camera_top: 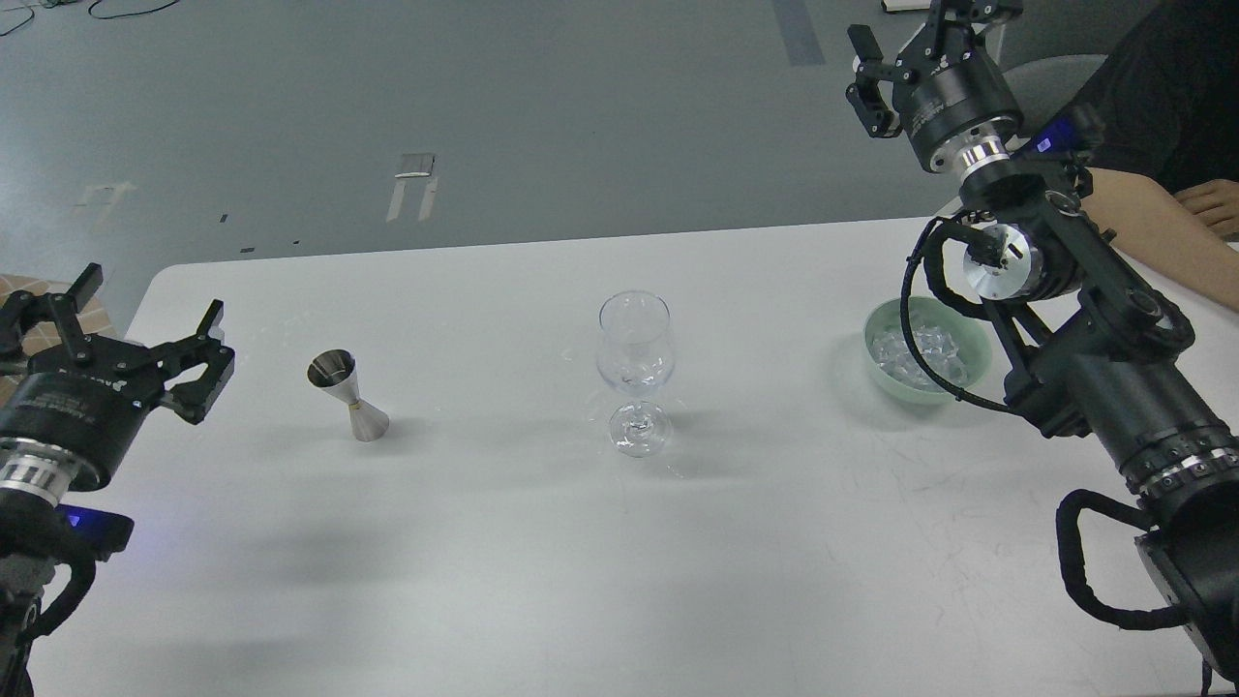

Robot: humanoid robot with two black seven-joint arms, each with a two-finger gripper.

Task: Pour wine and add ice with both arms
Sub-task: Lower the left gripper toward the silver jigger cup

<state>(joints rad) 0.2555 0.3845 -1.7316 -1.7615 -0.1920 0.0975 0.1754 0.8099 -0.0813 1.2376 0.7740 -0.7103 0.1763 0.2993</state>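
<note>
Meanwhile the left hand point(135, 324) hung with fingers spread wide and empty, near the steel jigger point(347, 395) on the white bench point(542, 542). The raised right hand point(905, 44) gaped too. Ice point(920, 350) sat in the green bowl point(976, 341), well apart from the wine glass point(634, 370).

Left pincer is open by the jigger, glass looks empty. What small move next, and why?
Probably ease the open left pincer down toward the jigger: it stands upright and untouched beside it, and the wine glass holds nothing yet.
</note>
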